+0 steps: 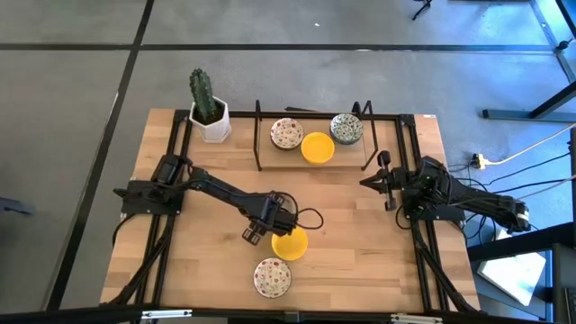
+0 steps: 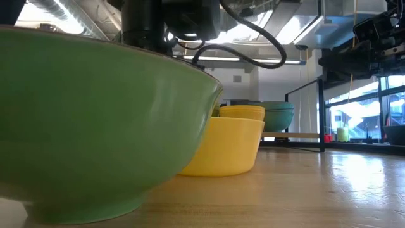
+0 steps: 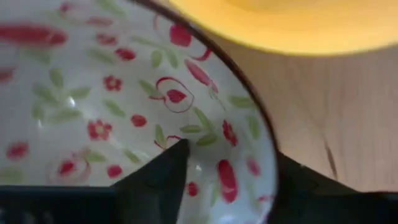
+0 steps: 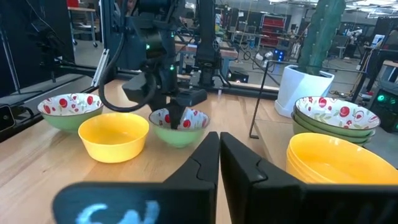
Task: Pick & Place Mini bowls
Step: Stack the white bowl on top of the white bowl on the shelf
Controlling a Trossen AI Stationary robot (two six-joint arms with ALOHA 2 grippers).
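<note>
My left gripper [image 1: 258,230] is at the table's middle, closing on a mini bowl [image 4: 179,127], white with red flowers inside and green outside. In the high view the gripper covers that bowl. Just in front and to the right of it a yellow mini bowl [image 1: 290,243] rests on its base. Another floral mini bowl [image 1: 272,277] sits near the table's near edge. Stacks of floral [image 1: 287,134], yellow [image 1: 317,148] and grey-green [image 1: 346,129] bowls stand on the far rack. My right gripper [image 4: 219,155] is shut and waits above the table's right side [image 1: 378,180]. My left gripper is closing on the floral bowl's rim [image 3: 268,149], on the side toward the yellow bowl. One finger [image 3: 165,177] is inside the bowl and the other [image 3: 301,183] is outside. The fingers come from above, pointing down. The bowl is upright; whether its base touches the table I cannot tell.
A white pot with a cactus [image 1: 209,110] stands at the far left corner. The black rack frame [image 1: 261,135] spans the far side. In the low view the near floral bowl's green wall [image 2: 95,120] fills the left. Bare wood [image 1: 360,243] lies right of the yellow bowl.
</note>
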